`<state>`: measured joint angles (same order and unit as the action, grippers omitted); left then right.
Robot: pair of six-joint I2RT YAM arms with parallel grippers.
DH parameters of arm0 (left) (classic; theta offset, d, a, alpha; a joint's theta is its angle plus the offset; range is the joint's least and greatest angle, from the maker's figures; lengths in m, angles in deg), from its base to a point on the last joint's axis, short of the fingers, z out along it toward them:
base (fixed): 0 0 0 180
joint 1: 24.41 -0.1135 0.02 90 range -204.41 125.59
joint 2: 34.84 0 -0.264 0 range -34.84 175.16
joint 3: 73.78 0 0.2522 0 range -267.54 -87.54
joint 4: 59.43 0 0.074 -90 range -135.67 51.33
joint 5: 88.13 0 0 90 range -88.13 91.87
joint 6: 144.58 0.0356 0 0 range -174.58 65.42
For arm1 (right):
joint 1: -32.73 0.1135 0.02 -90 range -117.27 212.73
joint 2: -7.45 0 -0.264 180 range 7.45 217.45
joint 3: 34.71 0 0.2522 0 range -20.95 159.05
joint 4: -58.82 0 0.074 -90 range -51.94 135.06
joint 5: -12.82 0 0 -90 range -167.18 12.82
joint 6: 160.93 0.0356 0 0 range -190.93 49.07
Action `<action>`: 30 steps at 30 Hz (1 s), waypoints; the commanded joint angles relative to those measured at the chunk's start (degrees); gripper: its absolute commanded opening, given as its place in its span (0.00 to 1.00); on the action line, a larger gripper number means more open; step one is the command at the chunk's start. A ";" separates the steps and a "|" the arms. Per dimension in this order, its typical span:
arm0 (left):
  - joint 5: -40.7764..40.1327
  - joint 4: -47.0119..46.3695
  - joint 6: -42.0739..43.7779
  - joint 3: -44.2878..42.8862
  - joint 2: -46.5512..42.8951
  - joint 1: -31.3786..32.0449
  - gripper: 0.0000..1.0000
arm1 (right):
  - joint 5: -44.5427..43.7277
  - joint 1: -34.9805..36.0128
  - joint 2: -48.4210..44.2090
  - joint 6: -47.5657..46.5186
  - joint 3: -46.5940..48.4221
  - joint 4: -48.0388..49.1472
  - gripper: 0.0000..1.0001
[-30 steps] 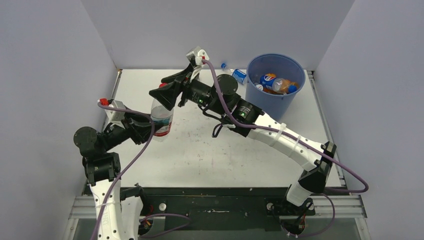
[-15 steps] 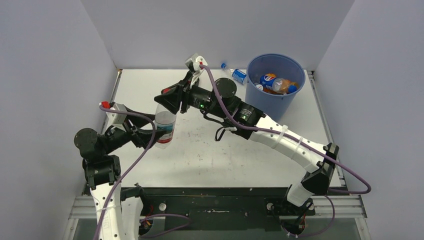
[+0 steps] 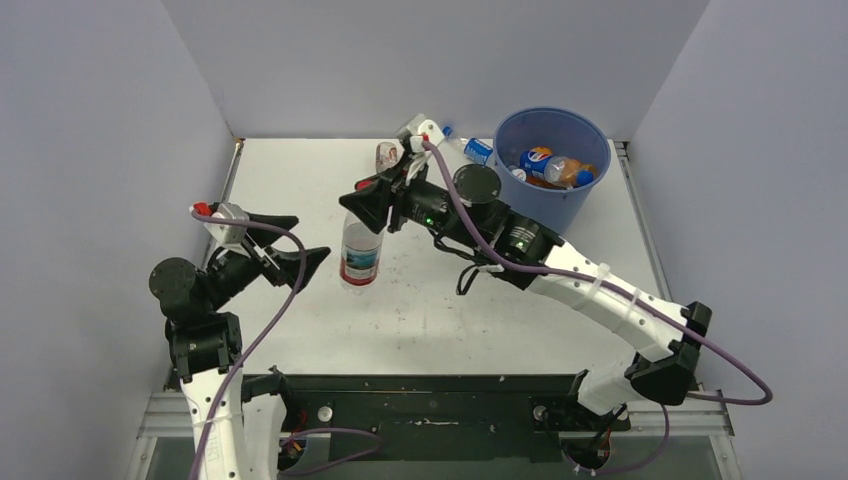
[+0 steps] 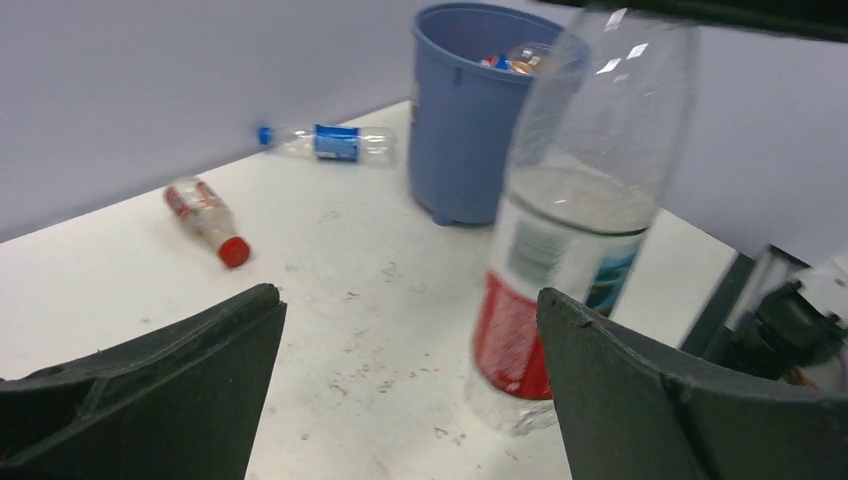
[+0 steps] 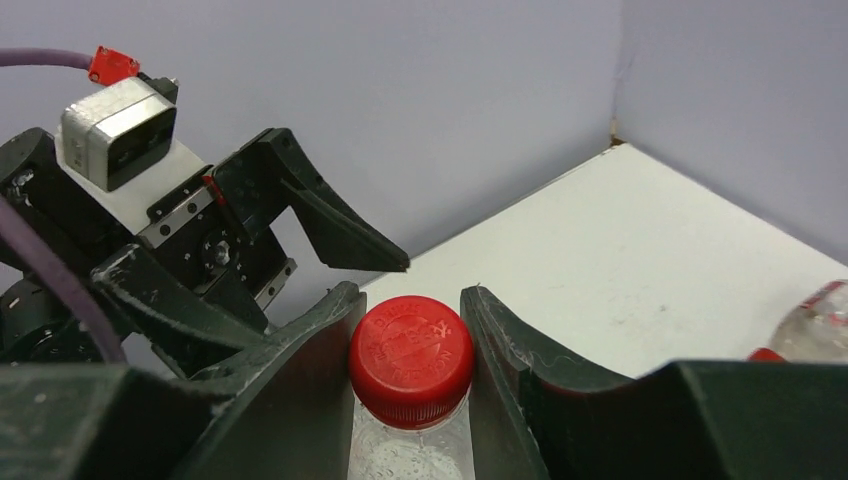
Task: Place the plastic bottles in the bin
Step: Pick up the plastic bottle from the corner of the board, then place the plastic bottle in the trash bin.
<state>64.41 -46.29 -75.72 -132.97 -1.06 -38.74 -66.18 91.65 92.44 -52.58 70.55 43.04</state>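
My right gripper (image 3: 366, 203) is shut on the red cap (image 5: 411, 358) of a clear bottle with a red label (image 3: 360, 256), holding it upright with its base well clear of the table. My left gripper (image 3: 310, 236) stands wide open just left of that bottle (image 4: 560, 250), touching nothing; the left wrist view shows its fingers (image 4: 407, 295) spread wide. The blue bin (image 3: 545, 205) stands at the back right with several bottles (image 3: 552, 166) inside. Two more lie on the table: a red-capped one (image 3: 388, 155) and a blue-labelled one (image 3: 470, 148).
Grey walls close the table on three sides. The bin (image 4: 460, 130) sits to the right of the loose red-capped bottle (image 4: 205, 215) and the blue-labelled bottle (image 4: 335, 143). The right arm stretches across the table's middle.
My left gripper opened and let go of the bottle. My right gripper closed on the cap and carried the bottle to the right.
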 commanded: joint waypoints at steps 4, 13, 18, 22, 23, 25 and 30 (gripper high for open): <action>-24.70 6.43 9.91 1.69 4.13 0.13 0.96 | -15.03 -8.18 -10.83 -7.65 2.42 -7.40 0.05; -34.51 8.96 14.49 3.63 17.61 0.48 0.96 | -35.29 -26.26 -12.65 -9.34 4.59 1.14 0.05; -34.98 10.54 20.50 5.24 15.30 0.51 0.96 | -33.61 -41.66 -9.88 -0.94 1.27 11.71 0.05; -34.09 10.74 26.03 8.77 11.45 0.46 0.96 | -31.03 -49.28 -4.91 3.52 -0.83 16.41 0.05; -33.54 10.73 27.21 9.57 10.63 0.50 0.96 | -29.47 -50.64 -3.43 4.69 -1.11 17.08 0.05; -32.85 10.81 29.03 10.96 9.32 0.51 0.96 | -27.22 -51.92 -0.08 5.73 -1.04 17.05 0.05; -32.16 12.18 32.25 12.80 7.04 0.55 0.96 | -25.75 -52.53 3.63 6.71 -5.24 19.83 0.05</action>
<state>30.75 -34.31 -48.29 -120.77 7.71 -38.36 -95.53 39.35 94.85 -48.76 68.52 57.31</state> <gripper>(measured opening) 0.963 0.374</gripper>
